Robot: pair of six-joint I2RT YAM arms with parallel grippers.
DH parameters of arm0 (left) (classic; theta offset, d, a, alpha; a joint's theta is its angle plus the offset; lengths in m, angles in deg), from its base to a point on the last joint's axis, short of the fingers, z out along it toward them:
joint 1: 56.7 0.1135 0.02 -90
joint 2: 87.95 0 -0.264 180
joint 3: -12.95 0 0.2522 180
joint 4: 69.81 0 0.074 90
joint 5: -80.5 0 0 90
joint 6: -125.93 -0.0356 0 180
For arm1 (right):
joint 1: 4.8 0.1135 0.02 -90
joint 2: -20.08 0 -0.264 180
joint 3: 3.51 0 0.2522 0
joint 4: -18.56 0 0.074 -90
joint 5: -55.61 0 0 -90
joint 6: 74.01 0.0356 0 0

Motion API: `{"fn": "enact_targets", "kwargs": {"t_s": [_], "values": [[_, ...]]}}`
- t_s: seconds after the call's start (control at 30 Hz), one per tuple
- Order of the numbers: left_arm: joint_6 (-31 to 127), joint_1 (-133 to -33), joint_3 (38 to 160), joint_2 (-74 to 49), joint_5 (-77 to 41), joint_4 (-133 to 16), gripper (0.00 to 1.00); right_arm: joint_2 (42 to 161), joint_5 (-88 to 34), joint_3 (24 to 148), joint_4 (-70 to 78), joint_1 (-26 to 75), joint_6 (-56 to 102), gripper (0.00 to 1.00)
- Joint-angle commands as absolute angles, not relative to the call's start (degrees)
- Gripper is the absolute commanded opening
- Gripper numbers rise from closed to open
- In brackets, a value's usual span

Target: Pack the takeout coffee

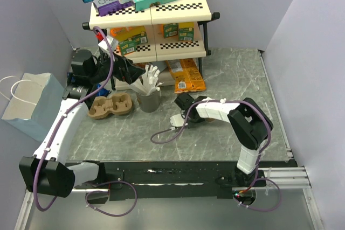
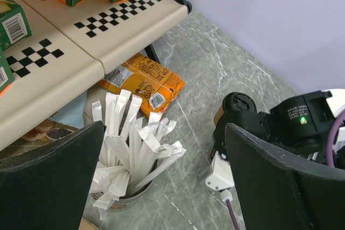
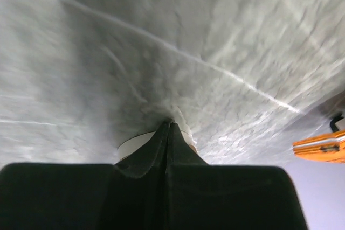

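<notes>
The takeout coffee shows only in part. In the right wrist view a pale curved rim and a tan edge lie right at my fingertips. In the left wrist view it is a tan sliver at the right gripper's tip. I cannot make out the black lid. My right gripper is low over the table's middle, and its fingers are pressed together on the cup's rim. My left gripper is wide open and empty, held above the grey cup of sticks.
A brown pulp cup carrier lies left of the grey cup of white sticks. A cream shelf rack with boxes stands behind. Orange packets lie under it. A pale blue paper bag stands at the far left.
</notes>
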State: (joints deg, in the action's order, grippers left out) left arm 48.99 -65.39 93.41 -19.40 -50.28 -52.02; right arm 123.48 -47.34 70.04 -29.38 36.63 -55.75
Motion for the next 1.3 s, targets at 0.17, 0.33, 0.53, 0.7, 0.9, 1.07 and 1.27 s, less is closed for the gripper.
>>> {"fn": "enact_targets", "kwargs": {"t_s": [0.17,0.33,0.53,0.7,0.9,1.07,1.27], "values": [[49.8,-64.9,93.9,-18.5,-51.9,-54.6,0.99,124.1,-45.6,67.0,-33.0,31.2,-56.5,0.0],[50.1,-64.9,93.5,-18.2,-52.0,-55.2,0.99,122.6,-45.4,64.4,-33.4,29.2,-55.7,0.0],[50.4,-64.9,94.3,-17.0,-52.6,-55.5,0.99,120.5,-45.9,60.3,-33.3,26.3,-55.5,0.0],[51.6,-64.9,94.5,-16.1,-53.3,-55.7,0.99,118.0,-46.5,57.5,-32.3,22.6,-55.9,0.0],[52.1,-64.9,94.7,-15.4,-53.8,-57.4,0.99,115.6,-47.0,54.6,-32.6,19.9,-56.4,0.0],[52.5,-64.9,95.2,-14.7,-54.1,-57.7,0.99,113.6,-47.4,52.4,-32.3,16.5,-57.0,0.0],[52.9,-64.9,95.1,-14.6,-54.4,-57.9,0.99,112.9,-48.0,51.6,-31.7,11.8,-57.9,0.0]]}}
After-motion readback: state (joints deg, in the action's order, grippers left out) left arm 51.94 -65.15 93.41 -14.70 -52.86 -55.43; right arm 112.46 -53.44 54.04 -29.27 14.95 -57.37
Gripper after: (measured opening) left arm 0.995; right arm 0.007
